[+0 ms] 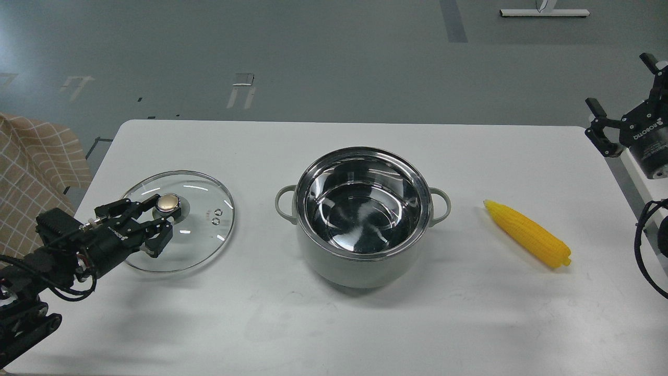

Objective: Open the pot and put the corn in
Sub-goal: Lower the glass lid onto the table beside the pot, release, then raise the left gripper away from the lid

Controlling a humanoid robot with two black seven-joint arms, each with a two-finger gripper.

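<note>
Pot (364,235) uncovered; left gripper (166,222) mostly closed at lid knob (168,202); right gripper (600,130) spread, unloaded. Risk: tapered corn (528,233) rolled away if pinched off-centre.

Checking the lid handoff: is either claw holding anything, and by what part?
The lid is held by its knob. The left claw sits mostly closed around the lid's gold knob; the right claw is open and empty.

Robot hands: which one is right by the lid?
The left hand, fingers around the glass lid's gold knob. The right hand hangs far off, past the table's edge.
</note>
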